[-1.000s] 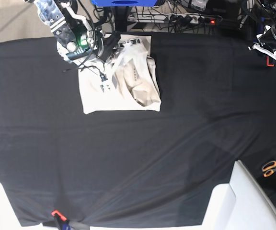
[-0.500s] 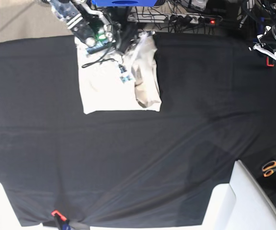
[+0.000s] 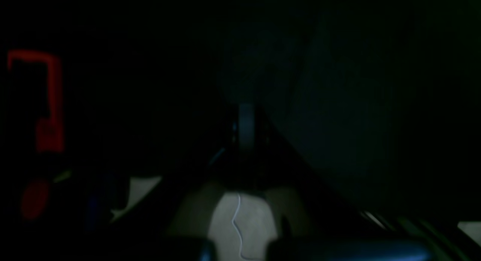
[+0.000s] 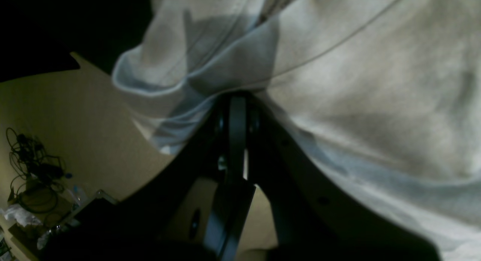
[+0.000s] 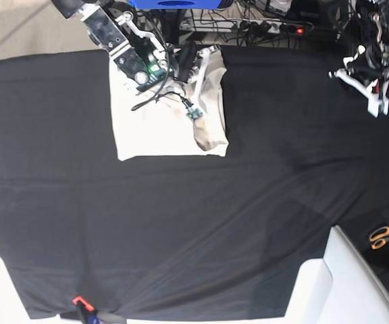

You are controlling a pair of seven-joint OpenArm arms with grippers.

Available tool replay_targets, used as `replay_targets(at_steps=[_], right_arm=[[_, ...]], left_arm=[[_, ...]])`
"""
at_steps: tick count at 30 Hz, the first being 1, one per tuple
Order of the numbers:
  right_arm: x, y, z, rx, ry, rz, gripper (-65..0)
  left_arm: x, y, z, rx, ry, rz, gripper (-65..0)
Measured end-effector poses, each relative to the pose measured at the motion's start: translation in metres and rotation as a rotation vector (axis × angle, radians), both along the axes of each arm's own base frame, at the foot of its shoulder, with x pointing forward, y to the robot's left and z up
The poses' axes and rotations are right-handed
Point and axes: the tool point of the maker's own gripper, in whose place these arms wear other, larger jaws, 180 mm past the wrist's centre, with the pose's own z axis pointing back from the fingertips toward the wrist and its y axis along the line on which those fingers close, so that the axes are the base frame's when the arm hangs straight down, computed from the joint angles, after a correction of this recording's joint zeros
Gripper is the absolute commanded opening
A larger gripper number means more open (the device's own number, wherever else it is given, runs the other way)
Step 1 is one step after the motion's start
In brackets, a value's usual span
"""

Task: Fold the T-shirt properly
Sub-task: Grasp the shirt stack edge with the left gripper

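My right claw is pinching the cream T-shirt, half-folded and bunched, upper left; left claw closed, empty.

T-shirt on the table, far side, left of centre.
Right arm's fingers pinch its far edge; scissors lie at the table's right edge.

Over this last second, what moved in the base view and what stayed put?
The right pincer, shut on the T-shirt, carried a fold from mid-shirt toward the far right edge. The left pincer, shut and empty, drifted inward over the black cloth. The shirt's near edge stayed put.
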Motion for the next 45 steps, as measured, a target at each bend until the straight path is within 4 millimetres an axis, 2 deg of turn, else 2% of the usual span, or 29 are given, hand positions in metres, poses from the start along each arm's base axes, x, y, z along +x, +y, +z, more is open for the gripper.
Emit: replay_targets(at_steps=[5, 10, 12, 15, 17, 19, 21, 22, 23, 25, 27, 28, 30, 35, 45], right_arm=[[-0.004, 0.009, -0.001, -0.006, 0.015, 0.043, -64.8], [-0.012, 0.018, 0.006, 0.003, 0.023, 0.182, -64.8], [-0.012, 0.019, 0.016, 0.006, 0.007, 0.197, -64.8], [0.002, 0.017, 0.050, 0.045, -0.067, 0.142, -64.8], [0.021, 0.006, 0.075, 0.078, -0.128, 0.026, -64.8], [0.041, -0.024, 0.091, 0.069, -0.174, -0.109, -64.4], [0.061, -0.059, 0.092, 0.018, -0.209, -0.211, -64.4], [0.066, -0.073, 0.089, -0.009, -0.211, -0.240, -64.4], [0.070, -0.084, 0.088, -0.027, -0.218, -0.255, -64.4], [0.071, -0.092, 0.086, -0.035, -0.212, -0.280, -64.5], [0.070, -0.094, 0.086, -0.030, -0.206, -0.291, -64.7], [0.070, -0.094, 0.086, -0.030, -0.208, -0.291, -64.7], [0.065, -0.098, 0.082, -0.046, -0.200, -0.275, -64.7], [0.067, -0.096, 0.083, -0.030, -0.223, -0.280, -64.7], [0.067, -0.096, 0.083, -0.031, -0.223, -0.282, -64.8]], left_arm=[[0.026, -0.017, 0.003, -0.013, -0.032, -0.057, -65.0], [0.049, -0.036, 0.006, -0.031, -0.060, -0.118, -65.0], [0.050, -0.042, 0.005, -0.043, -0.060, -0.133, -65.0], [0.053, -0.058, 0.006, -0.043, -0.050, -0.189, -65.0], [0.058, -0.075, 0.013, -0.093, -0.073, -0.211, -65.0], [0.054, -0.091, 0.018, -0.205, -0.052, -0.202, -65.0], [0.051, -0.096, 0.027, -0.313, -0.069, -0.173, -65.0], [0.050, -0.098, 0.032, -0.360, -0.081, -0.180, -58.4], [0.052, -0.100, 0.037, -0.394, -0.106, -0.198, -48.1], [0.055, -0.112, 0.043, -0.471, -0.160, -0.254, -25.8], [0.048, -0.127, 0.034, -0.519, -0.149, -0.327, -8.2], [0.043, -0.137, 0.027, -0.539, -0.128, -0.368, -3.5], [0.039, -0.153, 0.008, -0.593, -0.072, -0.359, -1.2], [0.064, -0.187, 0.001, -0.682, -0.097, -0.366, -1.2], [0.067, -0.254, -0.007, -0.720, -0.110, -0.424, -1.3]])
